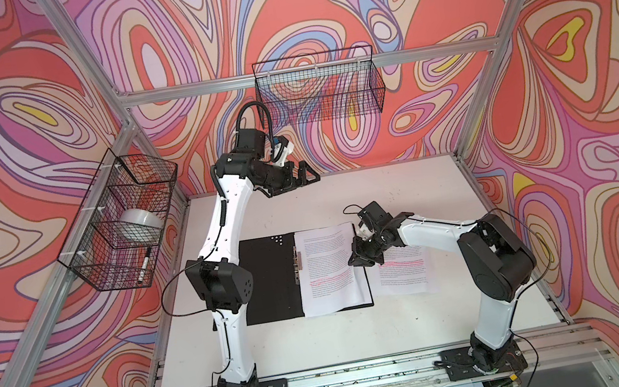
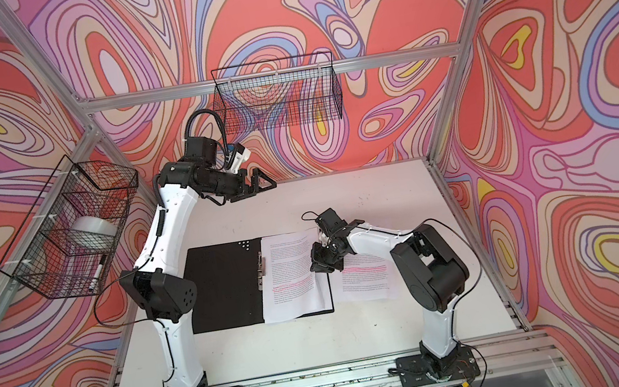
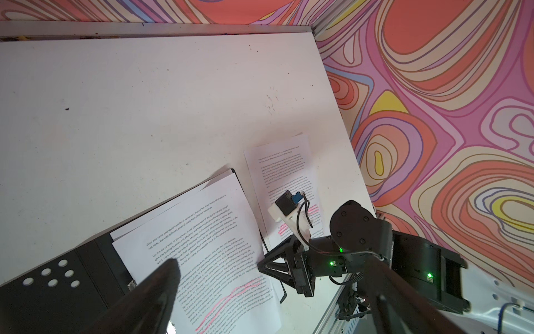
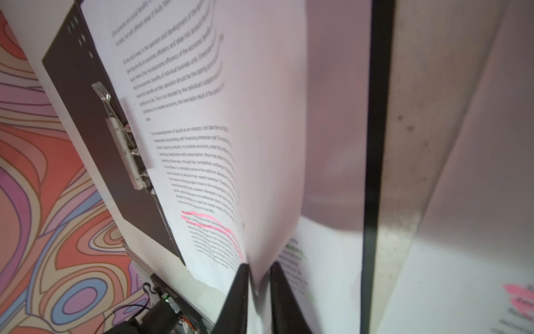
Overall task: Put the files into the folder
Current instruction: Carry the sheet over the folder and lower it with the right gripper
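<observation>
The thin A4 folder [image 1: 269, 281] lies open and flat on the white worktop [image 1: 322, 339]. Its black inside faces up, and the metal spine clip [image 1: 297, 266] runs along its centre. The files are loose white paper sheets printed with dense black text and pink-highlighted lines. They are split into two lots.

- **Filed sheets:** the filed sheets [image 1: 330, 271] rest on the right-hand half of the folder, with their left edge just beside the clip.
- **Remaining sheet:** the remaining sheet [image 1: 405, 276] lies on the worktop just beside the folder's right edge, partly under the right arm. Whether it is one sheet or several cannot be told.

The right gripper [image 4: 260, 277] sits at the right edge of the filed sheets. Its jaws stand narrow with the raised paper edge between them. Whether they pinch it cannot be told.

Farther back, the left gripper [image 1: 307, 176] hangs above the worktop, jaws wide, holding nothing.

Judged status: roughly half complete. Outstanding steps:
1. Transfer the remaining sheet onto the folder.
2. Square the stack.
3. Close the cover, if required.
</observation>
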{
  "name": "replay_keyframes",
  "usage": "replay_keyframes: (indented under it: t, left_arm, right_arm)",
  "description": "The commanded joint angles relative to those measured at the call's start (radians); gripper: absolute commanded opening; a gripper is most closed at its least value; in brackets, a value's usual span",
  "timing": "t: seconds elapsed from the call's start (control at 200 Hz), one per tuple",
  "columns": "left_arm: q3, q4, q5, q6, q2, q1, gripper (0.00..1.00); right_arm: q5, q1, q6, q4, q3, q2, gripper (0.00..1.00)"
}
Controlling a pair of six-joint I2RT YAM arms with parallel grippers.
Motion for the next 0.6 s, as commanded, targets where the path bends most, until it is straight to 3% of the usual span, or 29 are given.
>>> replay_keyframes:
  t: [0.0, 0.27, 0.591]
  left_arm:
    - [-0.007, -0.001, 0.023, -0.009, -0.03, 0.008, 0.99]
    - [-0.007, -0.002, 0.017, -0.003, -0.031, 0.009, 1.0]
    - [-0.006, -0.017, 0.0, 0.018, -0.042, 0.008, 1.0]
  right_arm:
    - [0.043, 0.014, -0.02, -0.04, 0.031, -0.001, 0.27]
    - [0.098, 0.028, -0.028, -0.099, 0.058, -0.061, 0.37]
    - [0.149, 0.04, -0.044, -0.164, 0.035, -0.124, 0.34]
